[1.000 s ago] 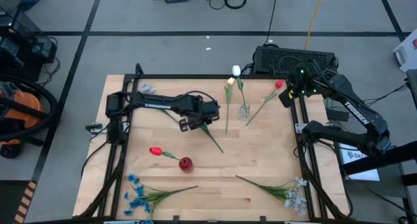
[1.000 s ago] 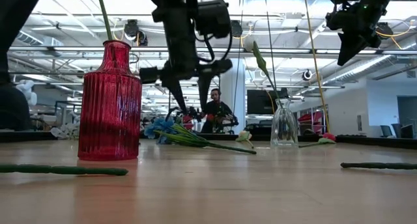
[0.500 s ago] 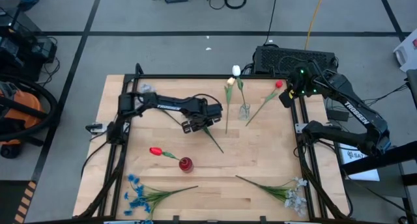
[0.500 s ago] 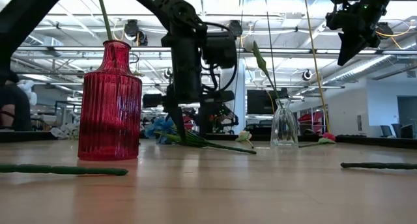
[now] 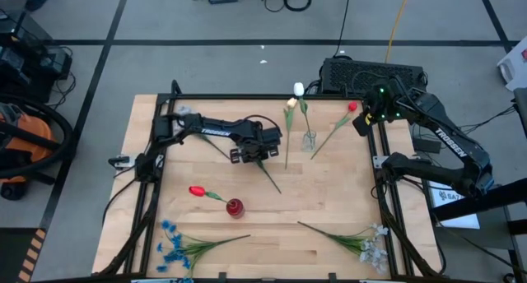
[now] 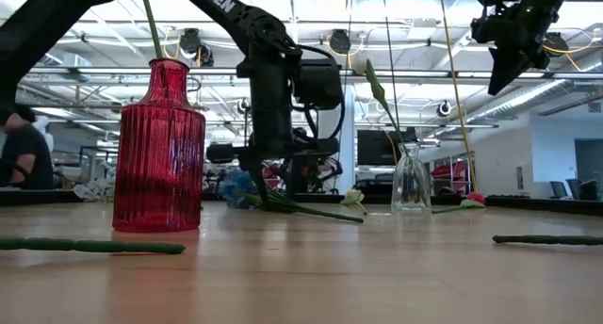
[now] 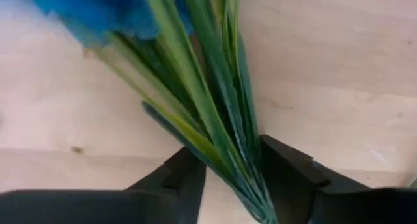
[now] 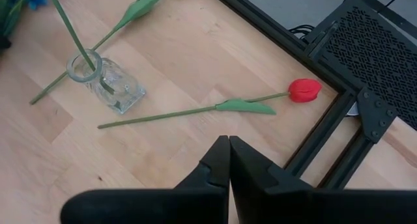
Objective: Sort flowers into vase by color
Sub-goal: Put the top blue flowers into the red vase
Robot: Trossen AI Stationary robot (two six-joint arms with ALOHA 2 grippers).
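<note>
My left gripper (image 5: 249, 155) (image 7: 231, 162) is down at the table's middle, shut on a blue flower (image 7: 98, 15) whose stem runs out toward the near right (image 5: 272, 180). My right gripper (image 8: 229, 152) is shut and hangs high over the far right corner (image 5: 361, 122). A red vase (image 5: 235, 206) (image 6: 158, 150) holds one leaning red tulip (image 5: 196, 190). A clear glass vase (image 5: 309, 140) (image 8: 107, 84) holds a cream-white tulip (image 5: 298, 90). Another cream tulip (image 5: 290, 106) and a red tulip (image 8: 305, 89) lie on the table beside it. My left gripper pinches the blue flower's bundle of green stems and leaves (image 7: 225, 129) just below the blue cluster, one finger (image 7: 186, 175) on each side. The fingers come from above, pointing down, across the stems. The flower lies on the table.
More blue flowers (image 5: 185, 246) lie at the near left edge, and pale bluish-white sprays (image 5: 354, 242) at the near right. A black frame (image 5: 383, 176) borders the table's sides. Bare wood lies between the red vase and the pale sprays.
My left gripper has come down from above the table onto the blue flower, shifting slightly toward the right and far edges as the arm stretched out. The flower's stem still lies where it was. My right arm has kept still.
</note>
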